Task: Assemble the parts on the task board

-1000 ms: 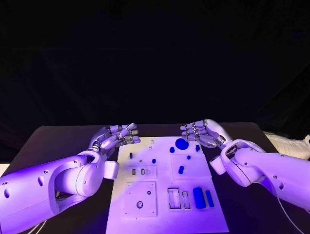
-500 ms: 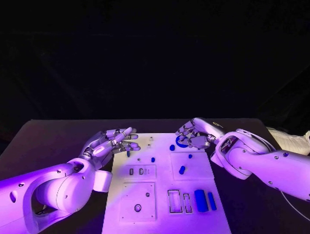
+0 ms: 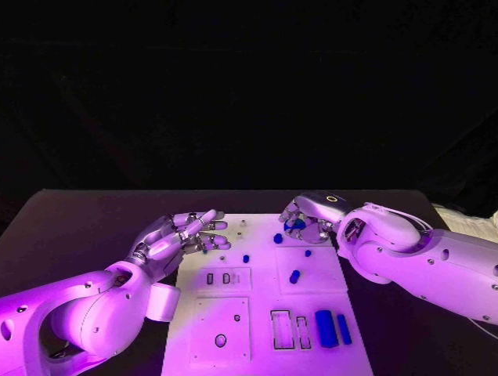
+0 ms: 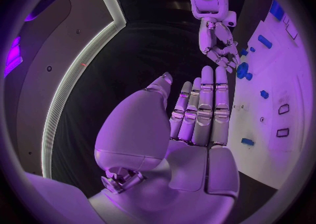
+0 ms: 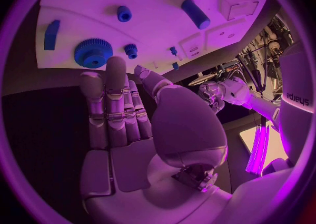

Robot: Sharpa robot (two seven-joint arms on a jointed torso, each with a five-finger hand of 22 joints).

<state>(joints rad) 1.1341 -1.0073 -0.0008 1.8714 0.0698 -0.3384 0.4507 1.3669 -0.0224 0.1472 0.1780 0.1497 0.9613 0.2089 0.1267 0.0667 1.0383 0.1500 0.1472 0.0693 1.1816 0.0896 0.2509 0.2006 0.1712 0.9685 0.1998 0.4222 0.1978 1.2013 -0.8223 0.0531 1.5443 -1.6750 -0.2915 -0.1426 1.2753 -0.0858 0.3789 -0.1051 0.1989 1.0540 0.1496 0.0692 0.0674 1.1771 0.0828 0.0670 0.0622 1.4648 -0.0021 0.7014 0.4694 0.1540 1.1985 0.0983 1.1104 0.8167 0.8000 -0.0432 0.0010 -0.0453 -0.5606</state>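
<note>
I judged the right hand (image 3: pixel 302 223) nearer: fingers curled, holding nothing, its fingertips just short of the gear (image 5: pixel 91 52). Left hand (image 3: pixel 182 237) also empty, spread.

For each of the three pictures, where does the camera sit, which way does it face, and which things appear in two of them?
Head view: on the robot's head, looking down at the task board; both arms enter, left hand, right hand.
Left wrist view: behind the left hand, facing the board's edge and the right hand.
Right wrist view: behind the right hand, facing the blue gear.
Shared: the gear and both hands appear in both wrist views.
</note>
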